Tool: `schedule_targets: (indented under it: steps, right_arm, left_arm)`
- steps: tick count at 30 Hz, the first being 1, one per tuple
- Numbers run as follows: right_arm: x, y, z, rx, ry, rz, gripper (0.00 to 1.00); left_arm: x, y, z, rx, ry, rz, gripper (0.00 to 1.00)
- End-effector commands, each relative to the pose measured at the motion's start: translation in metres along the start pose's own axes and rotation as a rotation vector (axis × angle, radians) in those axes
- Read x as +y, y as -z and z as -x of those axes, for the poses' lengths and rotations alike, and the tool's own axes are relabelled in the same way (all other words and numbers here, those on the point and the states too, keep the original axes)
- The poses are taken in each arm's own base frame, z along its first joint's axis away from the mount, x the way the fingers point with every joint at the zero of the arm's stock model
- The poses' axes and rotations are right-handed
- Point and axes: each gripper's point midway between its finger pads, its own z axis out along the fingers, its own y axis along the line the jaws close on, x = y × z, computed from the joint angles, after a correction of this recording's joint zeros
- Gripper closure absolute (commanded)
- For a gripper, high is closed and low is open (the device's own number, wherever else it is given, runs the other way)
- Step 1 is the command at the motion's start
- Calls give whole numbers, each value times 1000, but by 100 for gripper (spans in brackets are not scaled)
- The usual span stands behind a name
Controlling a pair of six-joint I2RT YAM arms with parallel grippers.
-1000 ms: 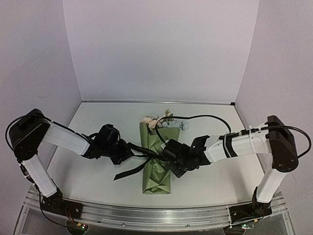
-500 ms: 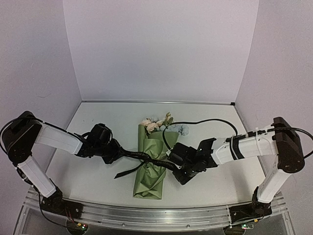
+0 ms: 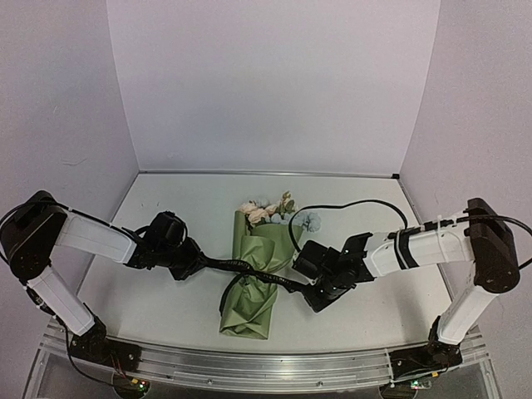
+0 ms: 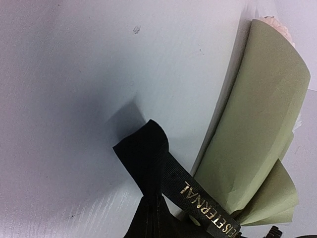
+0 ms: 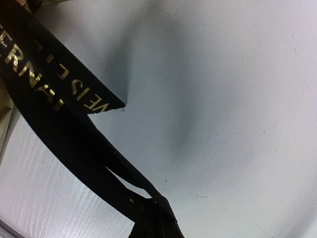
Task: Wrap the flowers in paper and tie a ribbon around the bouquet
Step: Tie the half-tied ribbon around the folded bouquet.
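White table (image 3: pixel 166 208); black ribbon (image 3: pixel 226 263) across the olive-green bouquet (image 3: pixel 249 312)

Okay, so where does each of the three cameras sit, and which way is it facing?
Top external: fixed above and behind the arm bases, looking down on the table; both arms show, left pincer and right pincer holding the ribbon across the bouquet.
Left wrist: on the left wrist, facing the table past ribbon and olive paper; hardly any of the robot shows.
Right wrist: on the right wrist, facing the table past the ribbon; hardly any robot shows.
Shared: all three see the ribbon.
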Motion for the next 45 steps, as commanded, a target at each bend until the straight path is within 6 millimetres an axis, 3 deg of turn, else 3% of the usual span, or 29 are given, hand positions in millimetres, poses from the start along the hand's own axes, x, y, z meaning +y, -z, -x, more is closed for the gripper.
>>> schedule_targets:
  steps: [1, 6, 9, 12, 19, 25, 33, 37, 41, 45]
  right_arm:
    - [-9, 6, -15, 59, -14, -22, 100]
    - [8, 13, -12, 46, -22, 79, 96]
    - [15, 28, -4, -3, -31, 145, 71]
    - [21, 46, 2, -40, -33, 207, 56]
    - [-1, 58, 9, -87, -133, 188, 43]
    - [-5, 42, 10, -47, -136, 169, 43]
    - [-14, 7, 32, -21, -223, 224, 50]
    - [1, 0, 41, 8, -211, 298, 50]
    - [0, 1, 29, 14, -225, 296, 50]
    - [-26, 13, 12, -17, -297, 194, 48]
  left_arm:
    - [1, 4, 11, -33, -63, 17, 100]
    - [-11, 4, 8, -11, -123, -27, 100]
    - [-18, 4, 4, 10, -153, -58, 100]
    - [-20, 3, 2, 22, -168, -73, 100]
    - [-25, 0, -3, 47, -191, -96, 100]
    - [-25, 0, -4, 53, -201, -100, 100]
    - [-24, 0, -4, 53, -205, -98, 100]
    - [-26, -2, -5, 64, -209, -103, 100]
    - [-30, -2, -6, 71, -220, -116, 100]
    - [-30, 0, -6, 73, -231, -118, 100]
